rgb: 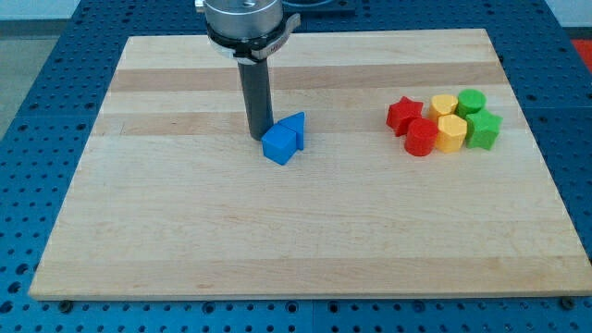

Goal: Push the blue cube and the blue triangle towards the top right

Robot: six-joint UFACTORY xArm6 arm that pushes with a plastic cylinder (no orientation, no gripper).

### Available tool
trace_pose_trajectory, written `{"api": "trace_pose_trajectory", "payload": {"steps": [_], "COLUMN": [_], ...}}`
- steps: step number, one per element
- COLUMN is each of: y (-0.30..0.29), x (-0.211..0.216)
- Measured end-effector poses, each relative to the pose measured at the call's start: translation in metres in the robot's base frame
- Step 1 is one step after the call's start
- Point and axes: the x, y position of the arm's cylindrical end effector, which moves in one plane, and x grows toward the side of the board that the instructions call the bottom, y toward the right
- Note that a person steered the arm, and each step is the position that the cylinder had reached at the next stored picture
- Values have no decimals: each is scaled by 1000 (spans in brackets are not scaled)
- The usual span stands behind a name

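The blue cube (278,145) sits near the middle of the wooden board (185,240), with the blue triangle (294,129) touching it on its upper right side. My rod comes down from the view's top, and my tip (259,137) rests on the board just left of the two blue blocks, at the cube's upper left edge and about touching it.
A cluster of blocks lies at the view's right: a red star (402,114), a red block (421,137), two yellow blocks (444,104) (450,133), a green round block (472,101) and a green star (483,129). A blue perforated table surrounds the board.
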Motion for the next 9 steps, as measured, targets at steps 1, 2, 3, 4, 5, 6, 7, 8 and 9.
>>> {"api": "trace_pose_trajectory", "payload": {"steps": [1,2,3,4,5,6,7,8,9], "y": [-23,-40,-33,-7,12,17,18,25,44], "x": [15,54,63,54,48,37,22,15,13]}}
